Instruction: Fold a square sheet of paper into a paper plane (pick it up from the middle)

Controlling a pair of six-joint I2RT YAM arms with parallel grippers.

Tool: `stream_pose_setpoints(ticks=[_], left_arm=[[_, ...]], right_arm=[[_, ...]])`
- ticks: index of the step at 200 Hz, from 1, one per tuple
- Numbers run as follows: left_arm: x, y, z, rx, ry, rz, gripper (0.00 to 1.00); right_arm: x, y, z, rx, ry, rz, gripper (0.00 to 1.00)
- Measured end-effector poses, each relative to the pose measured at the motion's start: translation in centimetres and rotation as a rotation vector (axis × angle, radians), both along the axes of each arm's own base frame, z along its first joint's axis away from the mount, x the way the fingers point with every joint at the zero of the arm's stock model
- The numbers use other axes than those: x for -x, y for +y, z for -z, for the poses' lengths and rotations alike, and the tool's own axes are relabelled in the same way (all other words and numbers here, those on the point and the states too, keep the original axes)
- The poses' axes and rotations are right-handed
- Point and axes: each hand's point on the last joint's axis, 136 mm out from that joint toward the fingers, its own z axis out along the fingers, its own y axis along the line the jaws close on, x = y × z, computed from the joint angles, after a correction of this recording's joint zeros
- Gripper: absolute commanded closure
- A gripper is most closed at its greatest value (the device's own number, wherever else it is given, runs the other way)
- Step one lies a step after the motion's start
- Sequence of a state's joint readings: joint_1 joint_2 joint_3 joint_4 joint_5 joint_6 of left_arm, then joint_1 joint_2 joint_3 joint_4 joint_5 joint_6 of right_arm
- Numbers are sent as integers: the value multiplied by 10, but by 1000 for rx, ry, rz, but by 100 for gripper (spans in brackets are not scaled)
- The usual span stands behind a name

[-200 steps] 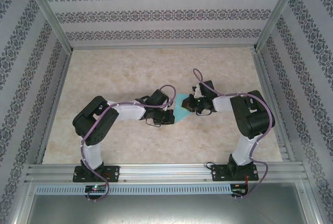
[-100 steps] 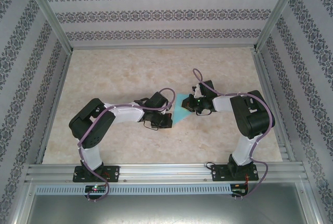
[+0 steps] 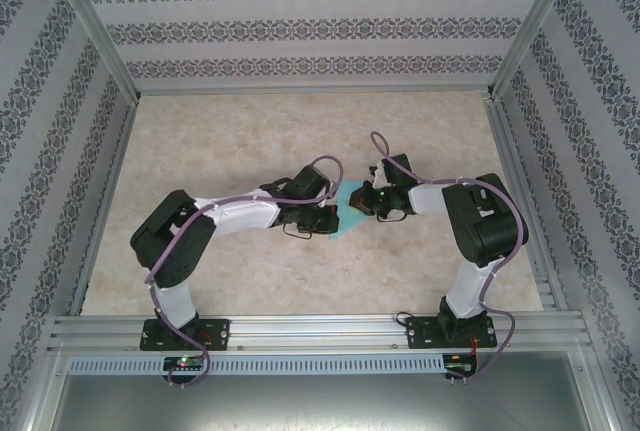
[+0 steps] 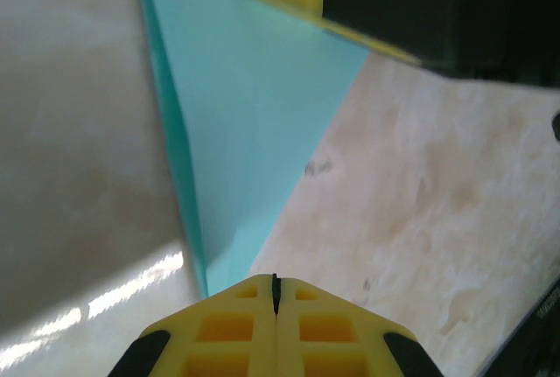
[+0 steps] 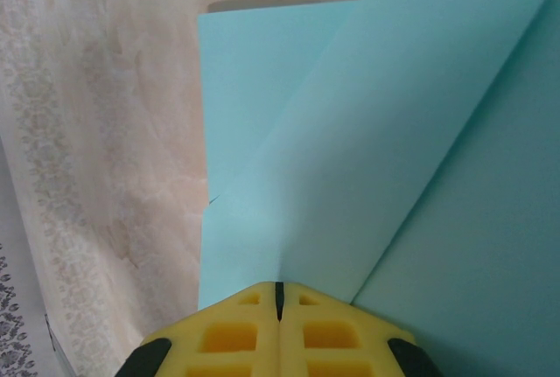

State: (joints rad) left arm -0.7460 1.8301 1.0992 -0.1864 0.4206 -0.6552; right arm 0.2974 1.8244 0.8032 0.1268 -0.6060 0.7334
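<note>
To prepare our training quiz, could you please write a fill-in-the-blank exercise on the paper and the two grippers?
The sheet of paper is ____ in colour. The left gripper has ____ fingertips. The right gripper is ____, not open, with its tips at the paper. Missing words: teal; yellow; shut.

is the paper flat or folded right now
folded: in the right wrist view the paper shows overlapping layers with slanted edges, not one flat square
</note>
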Motion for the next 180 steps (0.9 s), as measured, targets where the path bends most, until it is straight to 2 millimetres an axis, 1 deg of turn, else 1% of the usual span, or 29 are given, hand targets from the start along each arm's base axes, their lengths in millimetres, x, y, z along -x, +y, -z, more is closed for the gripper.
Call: stream_pose_setpoints(ticks=[25, 51, 107, 120, 180], left_arm=[[-10, -7, 15, -12, 5, -5, 100], [-12, -9, 29, -21, 14, -3, 100], [-10, -9, 31, 6, -8, 2, 100], [-7, -5, 31, 14, -17, 1, 100], [25, 24, 32, 8, 10, 0, 100]], right_arm=[[0, 0, 0, -1, 0, 0, 100], [0, 0, 0, -2, 1, -1, 100], [0, 0, 0, -2, 2, -1, 100], [0, 0, 0, -2, 2, -1, 100], [0, 0, 0, -2, 2, -1, 100]])
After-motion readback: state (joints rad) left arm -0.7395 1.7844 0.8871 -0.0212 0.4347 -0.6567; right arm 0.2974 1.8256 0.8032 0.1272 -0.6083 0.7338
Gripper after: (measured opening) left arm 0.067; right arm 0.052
